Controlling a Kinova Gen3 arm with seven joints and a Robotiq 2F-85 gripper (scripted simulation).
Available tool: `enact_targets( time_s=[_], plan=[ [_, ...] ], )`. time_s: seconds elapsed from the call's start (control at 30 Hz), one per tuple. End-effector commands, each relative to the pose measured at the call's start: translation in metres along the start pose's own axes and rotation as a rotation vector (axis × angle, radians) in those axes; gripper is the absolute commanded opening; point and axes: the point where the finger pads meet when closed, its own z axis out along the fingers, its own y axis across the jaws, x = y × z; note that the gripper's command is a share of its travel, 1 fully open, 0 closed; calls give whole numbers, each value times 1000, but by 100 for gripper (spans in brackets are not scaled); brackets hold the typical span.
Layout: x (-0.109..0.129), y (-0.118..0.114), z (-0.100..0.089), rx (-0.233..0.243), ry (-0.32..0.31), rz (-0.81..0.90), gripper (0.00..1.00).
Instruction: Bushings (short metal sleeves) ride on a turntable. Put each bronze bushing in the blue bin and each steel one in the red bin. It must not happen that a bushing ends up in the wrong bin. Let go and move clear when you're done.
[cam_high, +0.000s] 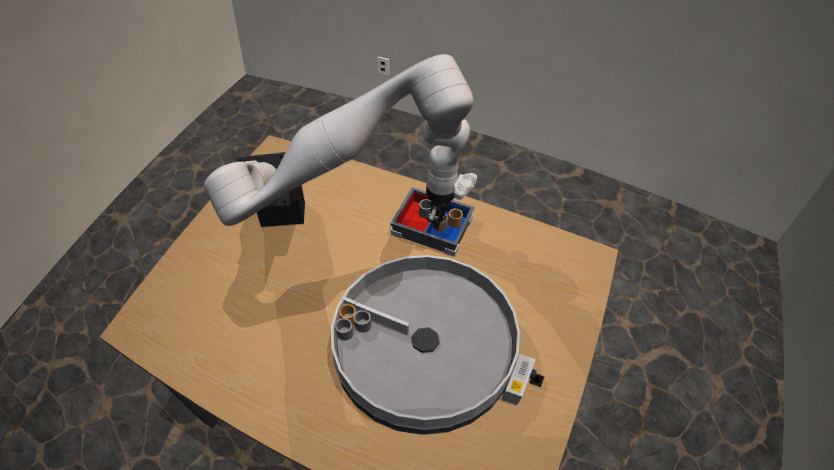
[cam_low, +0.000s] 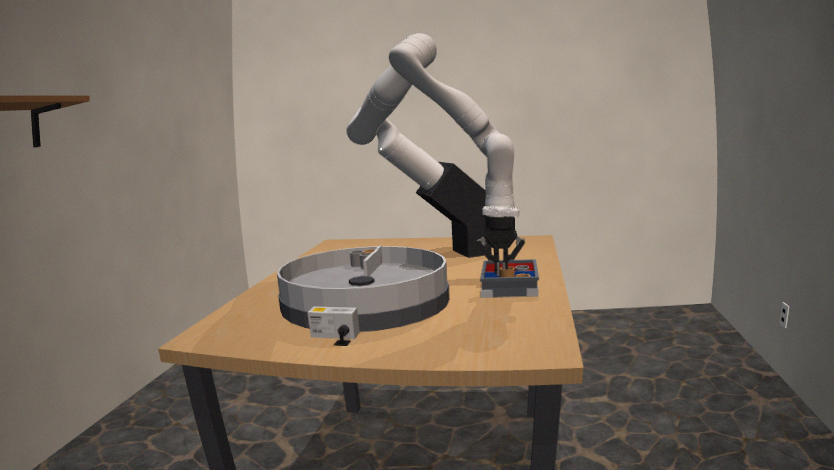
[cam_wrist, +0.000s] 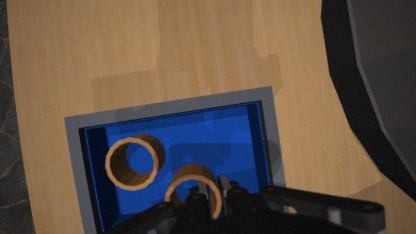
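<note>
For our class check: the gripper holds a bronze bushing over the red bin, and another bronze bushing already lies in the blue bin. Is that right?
Not quite. The gripper holds the bronze bushing over the blue bin, not the red one, as the wrist view shows. The other bronze bushing does lie in the blue bin.

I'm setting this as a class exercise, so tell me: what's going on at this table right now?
The arm's gripper is shut on the wall of a bronze bushing, low inside the blue bin, where another bronze bushing already sits. One steel bushing is in the red bin. Two steel bushings and one bronze one wait on the turntable.
</note>
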Motion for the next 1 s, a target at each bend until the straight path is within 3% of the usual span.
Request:
enact_targets(
  time_s=[0.0, 0.97],
  plan=[
    [2, -2, 4, 4, 5, 2, 0],
    [1, -1, 11, 6, 8, 4, 0]
  ],
)
